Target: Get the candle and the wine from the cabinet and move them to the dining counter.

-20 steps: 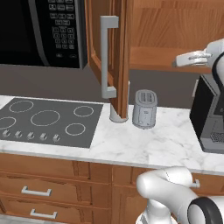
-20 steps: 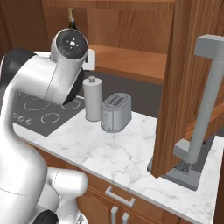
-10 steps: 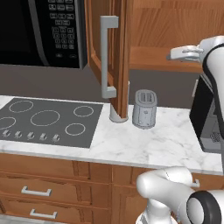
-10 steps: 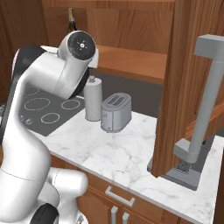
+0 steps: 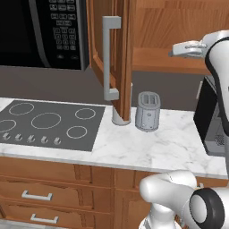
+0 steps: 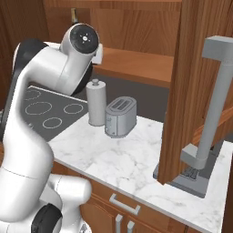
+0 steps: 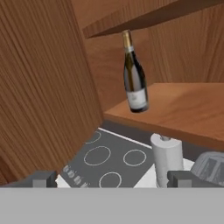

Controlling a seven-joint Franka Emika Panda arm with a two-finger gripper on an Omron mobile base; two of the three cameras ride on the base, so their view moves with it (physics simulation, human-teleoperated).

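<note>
The wine (image 7: 133, 74), a dark bottle with a slim neck and a light label, stands upright on the lower shelf of the open wooden cabinet (image 7: 183, 105). My gripper (image 7: 113, 179) is open with nothing between its fingertips, and it looks at the bottle from a distance. Level with that shelf's front edge, the gripper (image 5: 175, 51) is to the right of the open door (image 5: 120, 53) and its grey bar handle (image 5: 109, 58). That door (image 7: 39, 87) stands close on the left in the hand view. The candle and the dining counter are out of view.
Below the cabinet on the marble worktop (image 5: 170, 143) stand a tall grey canister (image 6: 96, 102) and a toaster (image 6: 120, 116). A cooktop (image 5: 49, 123) lies to the left under a microwave (image 5: 44, 31). A dark coffee machine (image 5: 212, 116) is at the right. The second open door (image 6: 191, 82) juts out.
The hand has risen and shifted a little left, coming level with the cabinet shelf. Nothing else has moved.
</note>
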